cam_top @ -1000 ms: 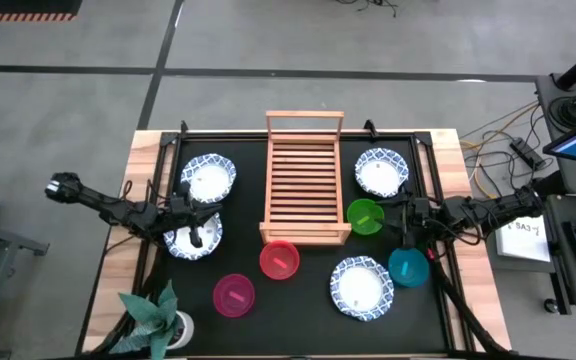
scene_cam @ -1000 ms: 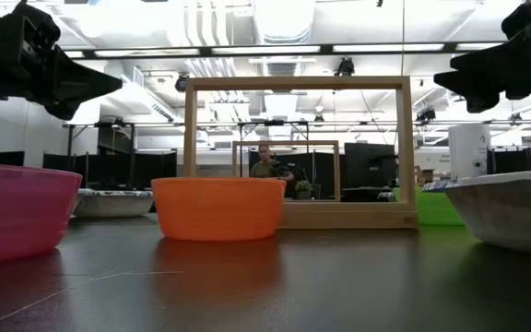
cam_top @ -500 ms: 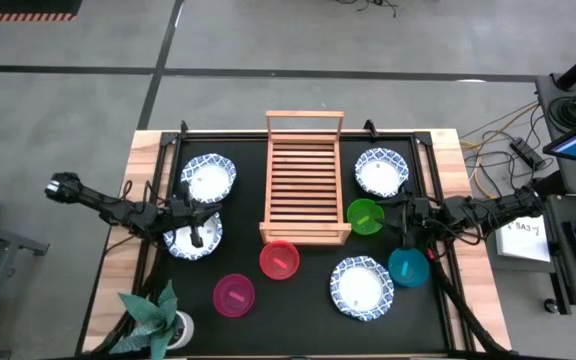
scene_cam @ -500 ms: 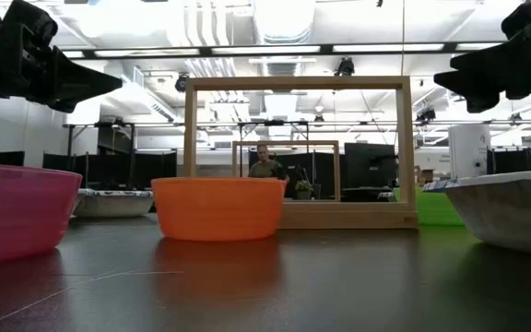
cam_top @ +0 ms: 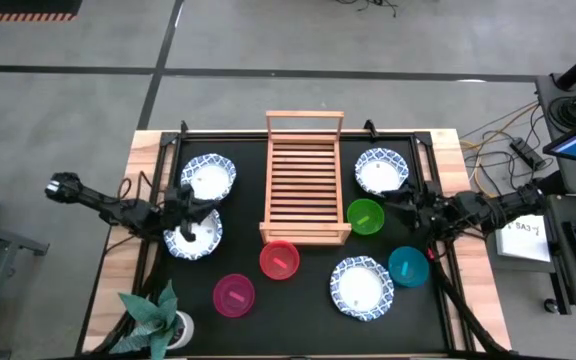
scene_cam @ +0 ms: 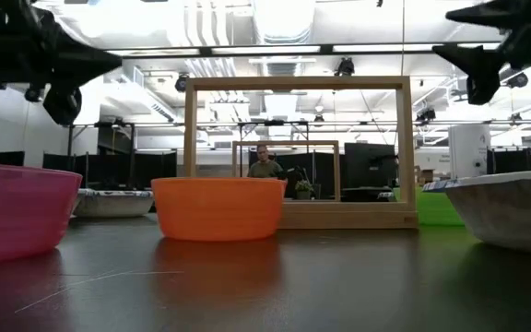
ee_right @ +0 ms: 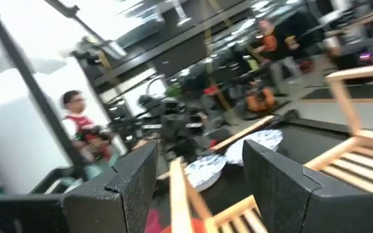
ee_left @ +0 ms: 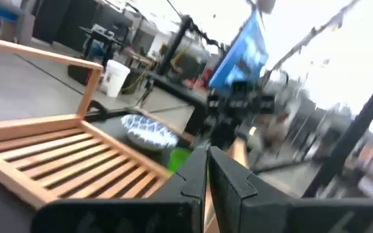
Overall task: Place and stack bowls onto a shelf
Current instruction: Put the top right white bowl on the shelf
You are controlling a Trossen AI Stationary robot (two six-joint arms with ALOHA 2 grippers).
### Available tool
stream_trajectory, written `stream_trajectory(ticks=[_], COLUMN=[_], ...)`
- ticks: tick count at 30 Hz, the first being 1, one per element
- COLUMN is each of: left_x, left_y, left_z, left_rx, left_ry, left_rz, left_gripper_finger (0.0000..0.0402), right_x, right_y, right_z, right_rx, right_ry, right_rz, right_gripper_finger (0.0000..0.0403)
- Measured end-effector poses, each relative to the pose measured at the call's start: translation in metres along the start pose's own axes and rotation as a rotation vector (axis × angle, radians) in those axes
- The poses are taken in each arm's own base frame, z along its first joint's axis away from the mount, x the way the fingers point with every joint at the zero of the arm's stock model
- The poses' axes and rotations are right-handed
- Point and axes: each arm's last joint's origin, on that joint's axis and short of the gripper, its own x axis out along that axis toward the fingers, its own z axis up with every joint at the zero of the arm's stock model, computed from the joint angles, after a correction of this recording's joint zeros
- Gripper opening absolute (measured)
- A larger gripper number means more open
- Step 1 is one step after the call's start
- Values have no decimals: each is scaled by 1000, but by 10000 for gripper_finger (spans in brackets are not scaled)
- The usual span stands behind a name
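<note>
Both grippers have turned slightly in place; left gripper (cam_top: 200, 207) clenched, right gripper (cam_top: 392, 205) released, both empty — the green bowl (cam_top: 365, 216) risks a knock.

Count of objects on the table, seen from above.

Four white bowls with blue patterned rims (cam_top: 208, 176) (cam_top: 194, 235) (cam_top: 381, 171) (cam_top: 361, 287); four smaller plain bowls (one each of green (cam_top: 365, 216), teal (cam_top: 407, 266), orange-red (cam_top: 279, 260) and magenta (cam_top: 234, 295)); one wooden slatted shelf (cam_top: 304, 180); one potted plant (cam_top: 156, 318) at the table's corner; two robot arms, each with one gripper, left (cam_top: 187, 210) and right (cam_top: 400, 212).
</note>
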Motion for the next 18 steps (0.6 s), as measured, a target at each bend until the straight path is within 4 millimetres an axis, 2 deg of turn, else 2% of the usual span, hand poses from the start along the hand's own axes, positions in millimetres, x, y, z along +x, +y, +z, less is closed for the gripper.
stream_trajectory(ticks=[7,13,18], left_x=[-1,-2,-4], left_y=[-4,-4,-4], left_z=[12,21,29], left_rx=[-86,-6,121], left_ry=[-102,-199,-271], left_rz=[-31,29,86], left_gripper_finger=[0,0,0], right_x=[30,65,95], right_y=[19,25,18], right_z=[32,52,68], right_rx=[-99,-111,-67], right_ry=[139,366,535], right_rz=[-370,-744,-962], right_gripper_finger=[215,215,215])
